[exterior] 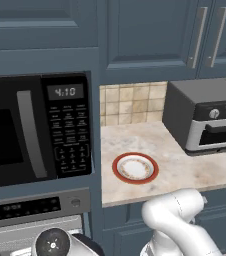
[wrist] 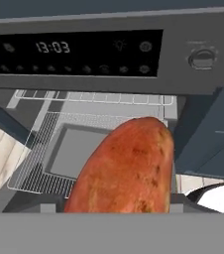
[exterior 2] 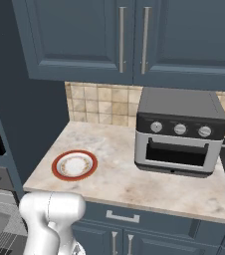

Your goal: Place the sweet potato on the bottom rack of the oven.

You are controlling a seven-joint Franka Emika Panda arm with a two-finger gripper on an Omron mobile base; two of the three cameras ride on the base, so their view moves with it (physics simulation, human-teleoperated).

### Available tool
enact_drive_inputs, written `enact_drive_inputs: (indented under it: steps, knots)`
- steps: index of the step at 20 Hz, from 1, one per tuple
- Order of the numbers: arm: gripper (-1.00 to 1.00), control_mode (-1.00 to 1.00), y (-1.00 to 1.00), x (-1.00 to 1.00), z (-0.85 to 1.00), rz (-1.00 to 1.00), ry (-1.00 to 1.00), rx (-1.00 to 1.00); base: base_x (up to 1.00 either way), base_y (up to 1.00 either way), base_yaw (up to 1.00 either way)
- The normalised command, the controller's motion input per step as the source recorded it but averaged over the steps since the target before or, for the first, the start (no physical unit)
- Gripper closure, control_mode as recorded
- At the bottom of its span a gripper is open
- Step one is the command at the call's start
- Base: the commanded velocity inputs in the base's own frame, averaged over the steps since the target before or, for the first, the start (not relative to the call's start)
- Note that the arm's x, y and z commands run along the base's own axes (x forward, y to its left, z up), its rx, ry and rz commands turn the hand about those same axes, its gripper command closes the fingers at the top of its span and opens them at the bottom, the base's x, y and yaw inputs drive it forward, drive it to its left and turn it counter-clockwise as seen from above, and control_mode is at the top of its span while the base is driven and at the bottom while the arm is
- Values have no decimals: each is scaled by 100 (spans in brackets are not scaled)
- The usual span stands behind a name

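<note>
While sweet potato (wrist: 129, 166) looms at 6 o'clock of hand view, gripper state cannot tell — fingertips hidden. Oven (wrist: 104, 54) open behind — wire rack (wrist: 44, 149) toward 9 o'clock.

— What colours stand out?
— A mottled reddish-orange oblong sweet potato (wrist: 126, 168), before the silver-grey steel oven (wrist: 193, 82) with its black display strip.
— And up on the worktop?
— Beige-veined marble worktop (exterior 2: 129, 182); near its front edge a white, red-rimmed round plate (exterior: 135, 168); a dark grey toaster oven (exterior 2: 178, 132).
</note>
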Motion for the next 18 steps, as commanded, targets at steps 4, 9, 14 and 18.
enact_drive_inputs:
  steps: [4, 9, 14, 18]
  knots:
    - [100, -100, 94, 8, -98, 0, 2, 5, 0, 0, 0]
    - [100, -100, 50, 5, -90, -5, 8, 1, 0, 0, 0]
    - [100, -100, 35, 22, -47, -5, 5, 0, 0, 0, 0]
    - [100, -100, 17, 30, -10, -9, 5, -4, 0, 0, 0]
